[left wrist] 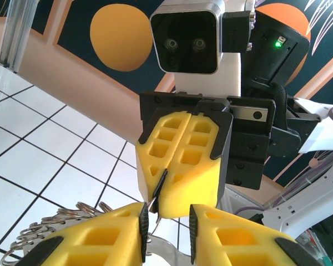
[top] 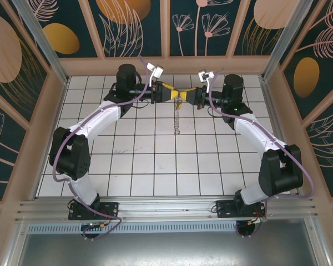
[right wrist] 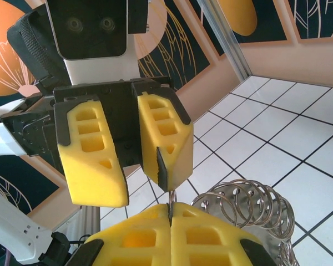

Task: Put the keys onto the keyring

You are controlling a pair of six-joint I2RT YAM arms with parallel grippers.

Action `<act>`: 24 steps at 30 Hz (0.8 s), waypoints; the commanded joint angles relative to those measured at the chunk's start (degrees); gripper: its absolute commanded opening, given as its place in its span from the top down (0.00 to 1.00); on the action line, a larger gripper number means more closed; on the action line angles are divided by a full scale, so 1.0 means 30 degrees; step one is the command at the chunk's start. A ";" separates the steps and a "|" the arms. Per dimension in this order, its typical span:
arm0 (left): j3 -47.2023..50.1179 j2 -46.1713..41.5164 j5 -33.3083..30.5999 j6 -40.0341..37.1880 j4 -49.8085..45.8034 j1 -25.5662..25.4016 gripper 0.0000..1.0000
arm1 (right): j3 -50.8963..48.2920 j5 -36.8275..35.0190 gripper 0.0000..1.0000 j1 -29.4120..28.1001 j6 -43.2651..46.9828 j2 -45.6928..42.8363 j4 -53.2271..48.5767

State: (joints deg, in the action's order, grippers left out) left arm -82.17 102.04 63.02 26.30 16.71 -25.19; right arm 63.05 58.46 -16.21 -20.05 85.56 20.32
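The keyring is pinched by the closed right end effector and hung downward; the left end effector is parted, directly opposite.

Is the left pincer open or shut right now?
Open. The left pincer has its two yellow fingers standing apart, with a clear gap between them, as seen from the right wrist.

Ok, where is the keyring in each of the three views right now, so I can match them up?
Top external: the keyring hangs as a chain of rings under the right gripper, upper centre.
Left wrist: bottom left corner, a fan of rings.
Right wrist: lower right, a coil of rings.
Shared landmark: the right gripper, yellow and closed, next to the rings in every view.
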 commanded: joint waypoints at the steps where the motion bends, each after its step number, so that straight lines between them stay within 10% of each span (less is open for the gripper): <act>1: 0.0144 0.0396 0.0511 0.0255 0.0729 -0.0216 0.72 | 0.0664 0.0420 1.00 0.0127 -0.0170 -0.0471 0.1277; 24: 0.0613 0.0498 -0.0374 0.1082 0.2373 -0.0363 0.64 | 0.0368 0.0451 1.00 0.0164 -0.0492 -0.0536 0.1765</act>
State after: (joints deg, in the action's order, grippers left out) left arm -80.64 102.87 62.06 28.03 19.66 -26.02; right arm 63.05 58.46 -15.84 -20.93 85.54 21.06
